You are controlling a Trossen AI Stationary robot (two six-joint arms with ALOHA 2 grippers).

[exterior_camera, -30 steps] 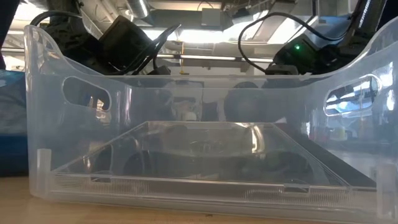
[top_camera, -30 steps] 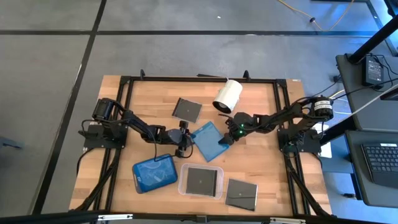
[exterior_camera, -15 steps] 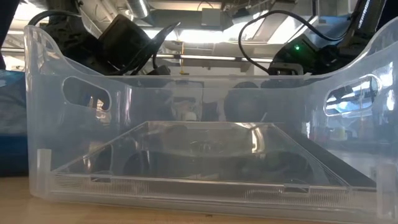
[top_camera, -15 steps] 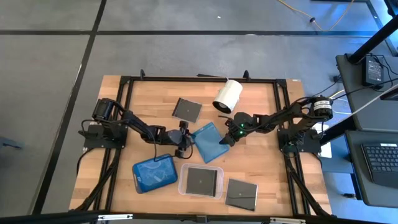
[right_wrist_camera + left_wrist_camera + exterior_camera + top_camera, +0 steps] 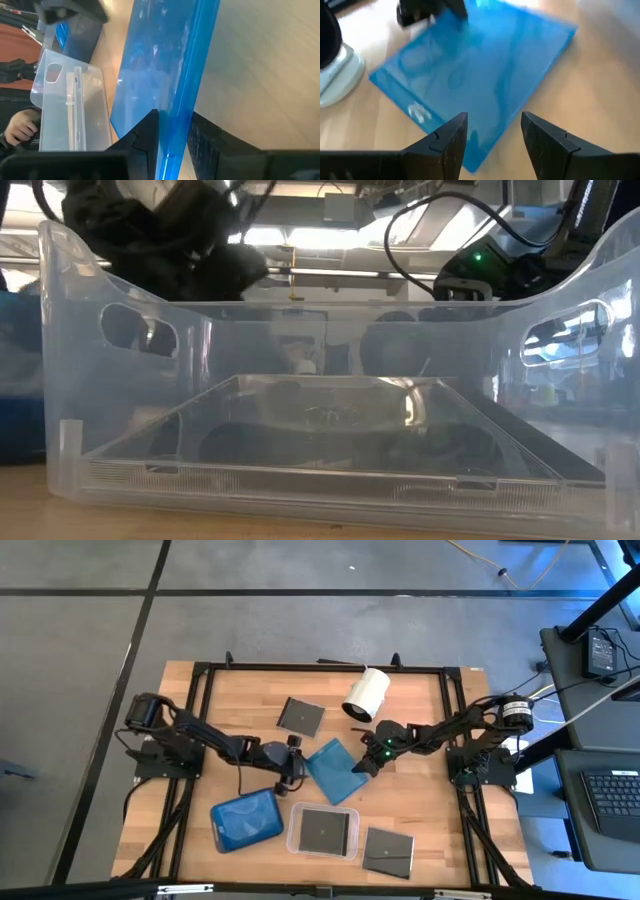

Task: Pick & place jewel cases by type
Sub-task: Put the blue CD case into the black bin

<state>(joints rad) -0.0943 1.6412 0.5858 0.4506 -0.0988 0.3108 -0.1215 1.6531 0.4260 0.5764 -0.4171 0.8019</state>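
A translucent blue jewel case [image 5: 333,768] lies mid-table, between both grippers. My right gripper [image 5: 360,764] is shut on its right edge. My left gripper [image 5: 296,773] is open at the case's left side. In the left wrist view its fingers [image 5: 447,142] stand on either side of the case's near corner [image 5: 470,160]. One dark case [image 5: 300,716] lies flat toward the far edge. Another dark case [image 5: 388,850] lies near the front edge. A third [image 5: 325,829] sits in the clear tray [image 5: 295,840]. My right gripper pinches the blue case's right edge [image 5: 175,107] between its two fingers, coming level from the table's right. The case runs away from the fingers along that edge and stands tilted, its held side raised. My left gripper: I cannot tell whether its open fingers touch the case.
A rounded tray holding blue [image 5: 245,821] sits at the front left, beside the clear tray [image 5: 120,410] that fills the low view. A white cylinder [image 5: 366,694] lies at the far side. A person's hand [image 5: 20,127] shows beyond the table in the right wrist view.
My left arm has swung its base link toward the table's left, and its gripper has risen slightly. In the low view that arm has risen. My right gripper has closed on the case, and the case has shifted slightly.
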